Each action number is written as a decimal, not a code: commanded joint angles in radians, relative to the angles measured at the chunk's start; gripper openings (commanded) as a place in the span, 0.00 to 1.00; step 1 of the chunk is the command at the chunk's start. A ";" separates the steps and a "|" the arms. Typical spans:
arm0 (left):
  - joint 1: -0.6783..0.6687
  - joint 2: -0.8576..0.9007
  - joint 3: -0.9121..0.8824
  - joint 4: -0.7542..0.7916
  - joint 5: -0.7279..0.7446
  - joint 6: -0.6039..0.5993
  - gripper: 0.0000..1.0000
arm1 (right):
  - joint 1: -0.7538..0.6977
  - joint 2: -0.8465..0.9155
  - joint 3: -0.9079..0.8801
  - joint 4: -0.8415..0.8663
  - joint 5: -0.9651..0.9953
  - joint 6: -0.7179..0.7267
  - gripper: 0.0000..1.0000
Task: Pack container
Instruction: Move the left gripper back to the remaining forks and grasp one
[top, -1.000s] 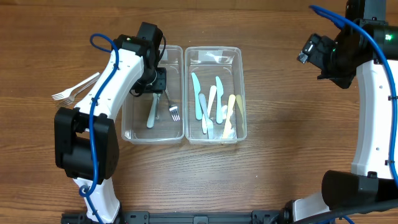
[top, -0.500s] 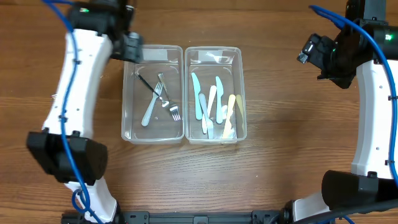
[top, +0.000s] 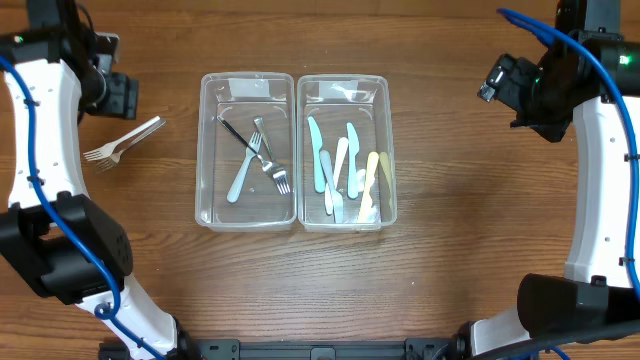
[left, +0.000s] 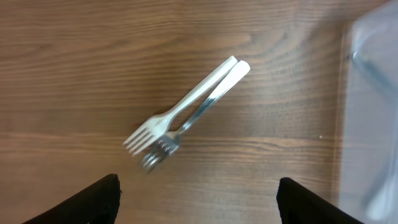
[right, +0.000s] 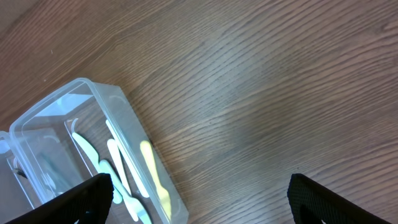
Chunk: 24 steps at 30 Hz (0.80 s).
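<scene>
- Clear plastic left container (top: 212, 205) has three forks (top: 255, 160) in it, and the right container (top: 342, 88) next to it holds the knives (top: 340, 170), so we're sorting cutlery by type.
- Two loose forks are lying on the table (top: 450, 250) just left of the containers: a white fork (left: 186, 102) lying across a grey fork (left: 163, 149), handles touching and both pointing the same way.
- The left gripper (left: 198, 199) hangs right above that pair with its fingers spread wide and nothing between them.
- The right gripper (right: 208, 199) is parked up off to the right of the containers, also spread wide and empty, so we'd say it has no part in this step.
- Our read: we're at the reach-for-the-next-fork step, with most of the packing done.
- Next move needs us to drop down and close across one handle. Since the two overlap, we may well pinch both or knock one aside, so lining up with the handles matters. Then it goes into the left container.
</scene>
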 joint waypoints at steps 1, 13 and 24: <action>-0.002 0.022 -0.134 0.088 0.056 0.122 0.81 | -0.002 -0.002 0.001 0.005 0.001 -0.003 0.92; 0.014 0.022 -0.421 0.378 0.056 0.248 0.94 | -0.002 -0.002 0.001 0.004 0.001 -0.003 0.92; 0.021 0.054 -0.426 0.441 0.047 0.284 0.94 | -0.002 -0.002 0.001 0.004 0.001 -0.003 0.92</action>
